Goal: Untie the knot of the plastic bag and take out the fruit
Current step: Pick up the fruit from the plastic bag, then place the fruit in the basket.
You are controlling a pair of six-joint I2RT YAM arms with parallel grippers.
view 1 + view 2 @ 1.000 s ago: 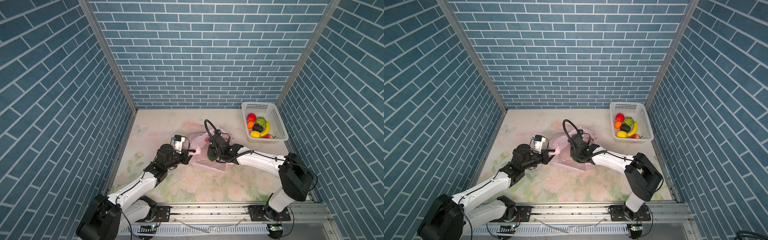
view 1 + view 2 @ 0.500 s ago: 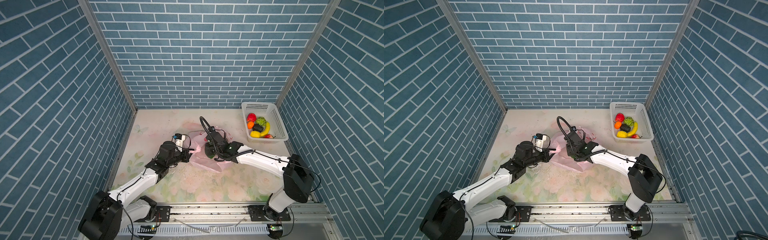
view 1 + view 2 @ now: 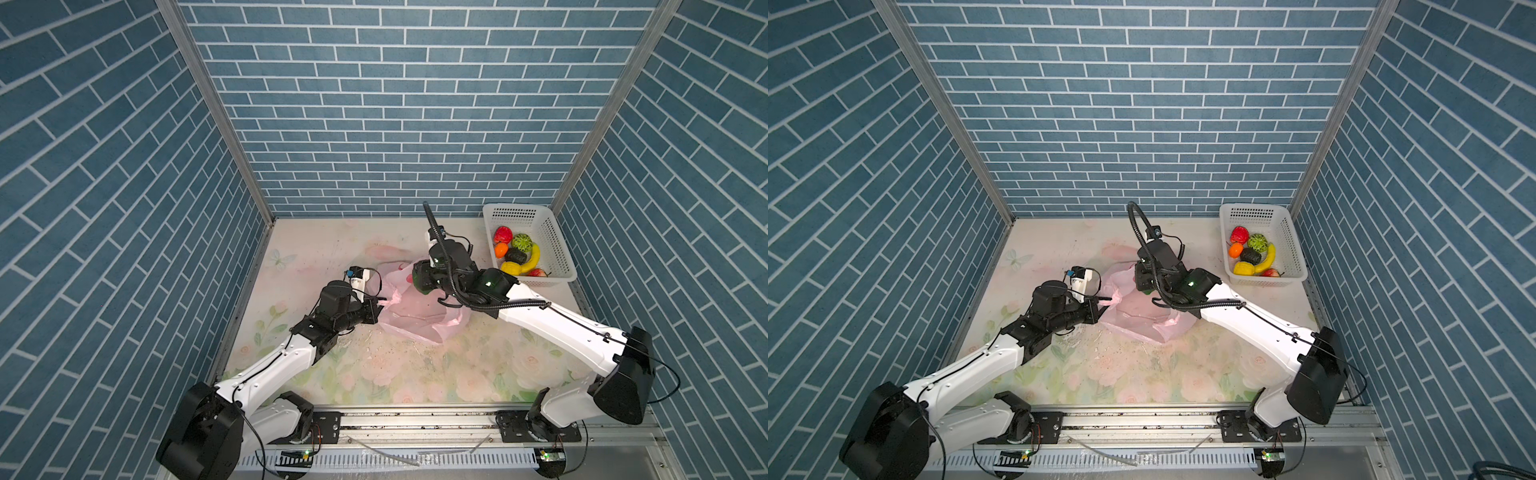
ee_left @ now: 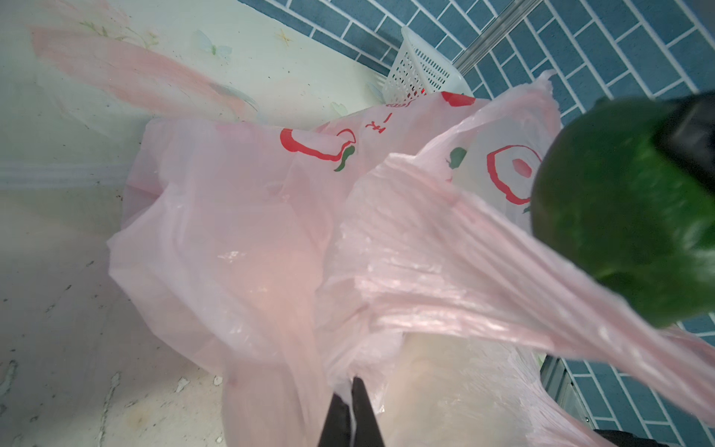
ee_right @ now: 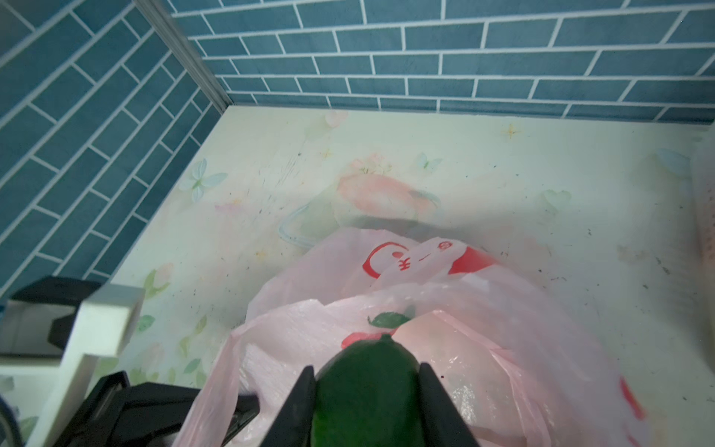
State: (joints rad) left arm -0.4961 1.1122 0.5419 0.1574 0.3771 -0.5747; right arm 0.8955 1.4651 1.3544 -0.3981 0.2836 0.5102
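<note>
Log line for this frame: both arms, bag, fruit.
left pincer: shut on plastic bag | right pincer: shut on green fruit, at bag mouth | white basket: other fruit inside

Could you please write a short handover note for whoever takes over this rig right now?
Left gripper: shut on the film of the plastic bag at its edge, holding it.
Right gripper: shut on a green fruit, at the open bag mouth.
Done: no knot shows and the bag is open; several fruits lie in the white basket at the rear right.
Left: carry the green fruit to the basket, then check the bag. Whether more fruit is inside, I cannot tell.
</note>
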